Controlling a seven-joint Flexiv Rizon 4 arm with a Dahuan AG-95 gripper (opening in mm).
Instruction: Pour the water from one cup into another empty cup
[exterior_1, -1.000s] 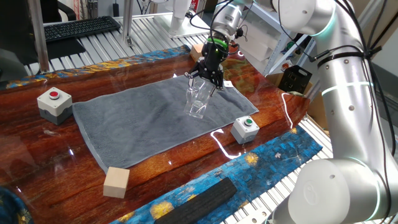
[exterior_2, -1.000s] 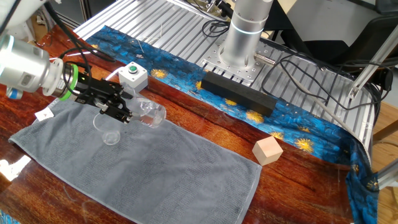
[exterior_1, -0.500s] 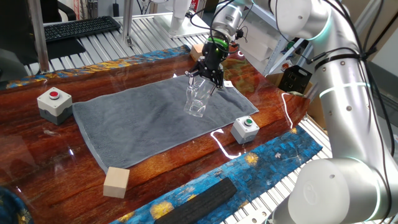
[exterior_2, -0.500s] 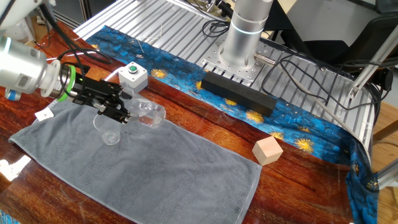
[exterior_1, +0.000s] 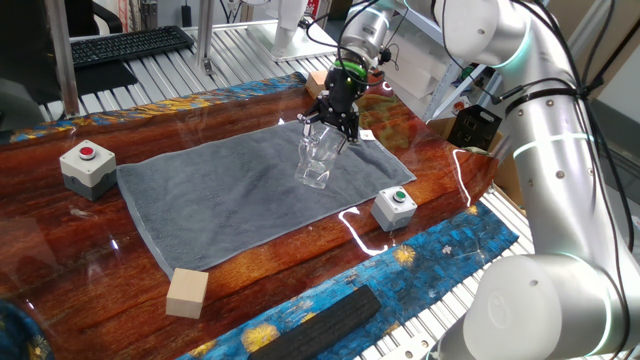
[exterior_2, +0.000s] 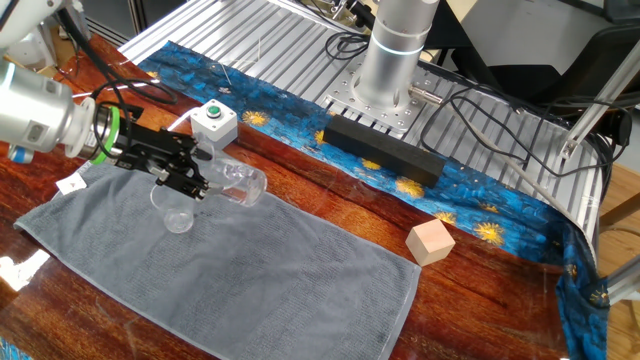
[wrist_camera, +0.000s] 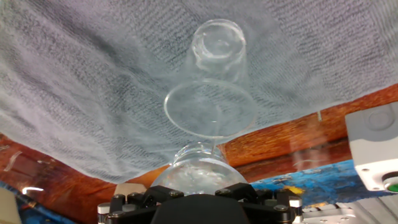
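The gripper (exterior_2: 190, 180) is clamping the glass mug (exterior_2: 240, 183) between closed jaws, holding it tipped on its side just above the small handleless glass (exterior_2: 176, 207), which is standing upright on the grey towel (exterior_2: 250, 270). In the hand view the mug (wrist_camera: 198, 171) is sitting beside the small glass's rim (wrist_camera: 210, 109). A green-button box (exterior_2: 214, 122) is sitting just behind the gripper; a wooden block (exterior_2: 431, 242) and a black bar (exterior_2: 382, 148) are lying well apart, and a red-button box (exterior_1: 87, 165) is sitting off the towel's far end
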